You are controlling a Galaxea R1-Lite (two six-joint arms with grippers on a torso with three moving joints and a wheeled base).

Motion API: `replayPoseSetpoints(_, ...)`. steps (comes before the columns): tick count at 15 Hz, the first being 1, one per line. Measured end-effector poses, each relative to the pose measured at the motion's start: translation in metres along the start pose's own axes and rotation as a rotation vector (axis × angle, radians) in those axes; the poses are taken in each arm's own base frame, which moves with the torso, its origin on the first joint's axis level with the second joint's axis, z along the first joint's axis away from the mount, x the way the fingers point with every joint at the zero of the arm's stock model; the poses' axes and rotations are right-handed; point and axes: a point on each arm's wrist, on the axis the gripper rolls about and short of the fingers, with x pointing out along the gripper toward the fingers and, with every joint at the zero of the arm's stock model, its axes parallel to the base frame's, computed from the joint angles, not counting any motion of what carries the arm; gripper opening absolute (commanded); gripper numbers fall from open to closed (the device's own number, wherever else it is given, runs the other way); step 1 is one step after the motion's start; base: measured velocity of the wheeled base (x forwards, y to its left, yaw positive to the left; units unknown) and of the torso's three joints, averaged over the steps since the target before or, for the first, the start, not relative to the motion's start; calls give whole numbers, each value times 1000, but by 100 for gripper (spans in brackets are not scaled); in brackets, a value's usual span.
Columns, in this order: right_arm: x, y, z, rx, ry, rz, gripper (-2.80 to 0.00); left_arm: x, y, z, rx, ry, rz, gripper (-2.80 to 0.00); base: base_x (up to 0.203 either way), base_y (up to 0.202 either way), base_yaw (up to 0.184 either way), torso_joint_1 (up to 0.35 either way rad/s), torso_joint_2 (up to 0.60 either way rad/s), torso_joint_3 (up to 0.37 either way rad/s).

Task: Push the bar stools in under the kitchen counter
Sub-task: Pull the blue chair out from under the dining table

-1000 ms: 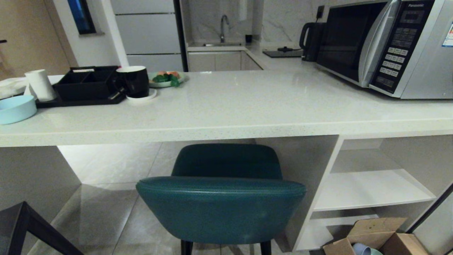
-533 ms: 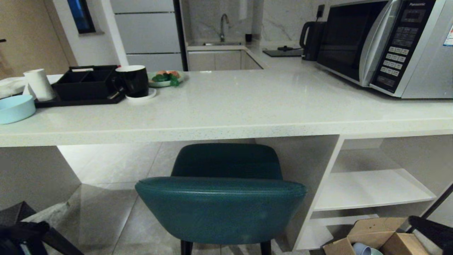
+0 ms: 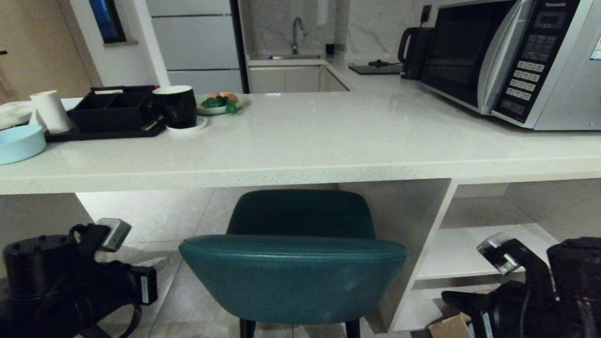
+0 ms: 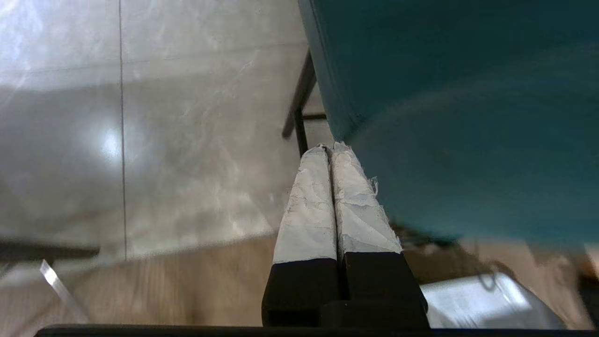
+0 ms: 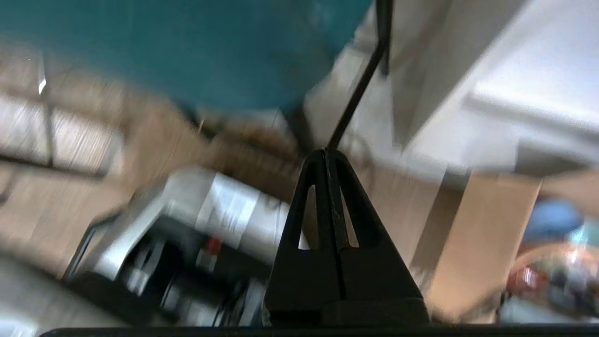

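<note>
Come into view since a second ago: left gripper [image 4: 331,149] and right gripper [image 5: 325,154], fingers pressed together, empty, flanking teal bar stool [image 3: 293,263], seat partly under kitchen counter [image 3: 300,176].

Both arms have come into view, left arm [image 3: 70,277] and right arm [image 3: 530,286] flanking the teal stool [image 3: 293,277].

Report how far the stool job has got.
Done: nothing clearly yet; the teal stool stands with its seat partly below the counter edge and its backrest out in front. In hand: the left claw, shut, is by the backrest's side; the right claw, shut, is by the backrest's other side. Left: pushing it in. No second stool shows.
</note>
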Motion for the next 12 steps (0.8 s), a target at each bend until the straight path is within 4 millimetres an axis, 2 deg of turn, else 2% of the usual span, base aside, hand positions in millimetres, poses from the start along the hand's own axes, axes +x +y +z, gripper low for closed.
replayPoseSetpoints(3,34,-3,3,-23,-60,-46,-280,37,5,-16,27,-45,18,-280,0,0,0,0,0,0)
replayPoseSetpoints(8,85,-10,1,-24,-150,-96,-280,82,11,1,55,-188,30,-280,0,0,0,0,0,0)
replayPoseSetpoints(12,117,-15,4,-21,-276,-122,-280,99,10,9,63,-227,38,-280,0,0,0,0,0,0)
